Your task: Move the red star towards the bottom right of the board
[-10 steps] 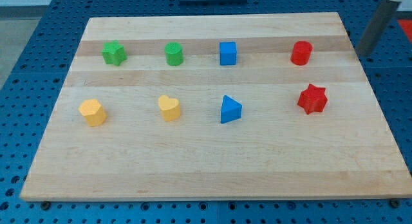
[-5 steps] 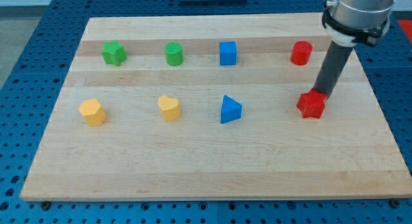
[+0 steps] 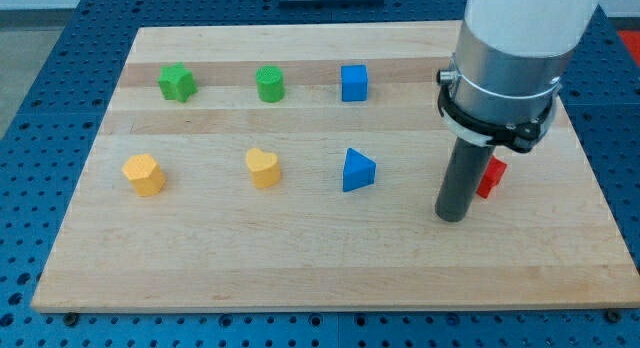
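Beside red star (image 3: 492, 177), tip (image 3: 452, 217) moved down-left.

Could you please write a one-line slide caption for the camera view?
My tip rests left of the partly hidden red star, with blue triangle further left.

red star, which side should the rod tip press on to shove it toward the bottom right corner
Press the red star on its upper-left face, so the push runs down and to the view's right. My tip now sits at the star's lower left, with the rod covering the left part of the block, so only its right side shows. From there a push would probably send it right or up, so circle round first.
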`<control>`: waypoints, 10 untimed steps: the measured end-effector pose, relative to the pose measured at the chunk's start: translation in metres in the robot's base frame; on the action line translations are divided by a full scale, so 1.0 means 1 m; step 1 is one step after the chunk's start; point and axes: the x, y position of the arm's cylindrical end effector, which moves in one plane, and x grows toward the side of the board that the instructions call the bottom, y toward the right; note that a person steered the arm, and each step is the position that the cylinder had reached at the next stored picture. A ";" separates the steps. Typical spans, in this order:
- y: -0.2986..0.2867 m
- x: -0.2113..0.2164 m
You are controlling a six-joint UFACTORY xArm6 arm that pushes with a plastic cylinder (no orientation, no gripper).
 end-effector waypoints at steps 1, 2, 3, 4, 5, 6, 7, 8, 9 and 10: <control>-0.001 -0.039; 0.005 -0.067; 0.014 -0.058; 0.015 -0.010; 0.015 0.008; 0.016 -0.026; 0.034 -0.045; 0.047 -0.009; 0.047 0.024; 0.050 -0.003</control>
